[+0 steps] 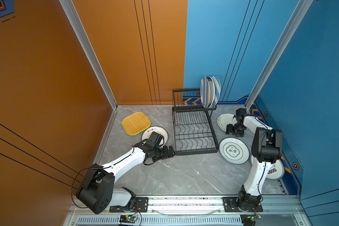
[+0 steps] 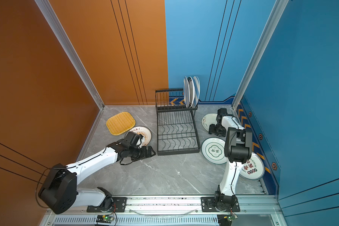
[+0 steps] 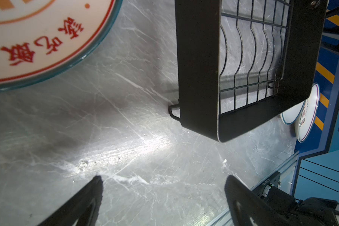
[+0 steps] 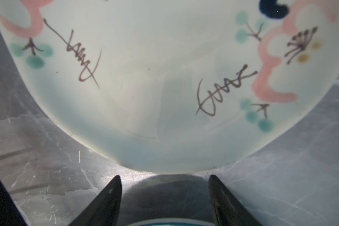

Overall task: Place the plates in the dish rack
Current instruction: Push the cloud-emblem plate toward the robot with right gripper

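Here the right end effector sits low at the rim of the floral plate, jaws spread and not yet on it (likely to pinch the edge). The plate lies flat on the worktop beside the rack, where three plates stand upright in its top tier. The left end effector hovers spread and empty.

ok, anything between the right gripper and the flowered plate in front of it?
Nothing visible. In the right wrist view the right gripper is open just short of the rim of the flowered plate, with only bare table between. In a top view, nothing lies between that plate and the rack either.
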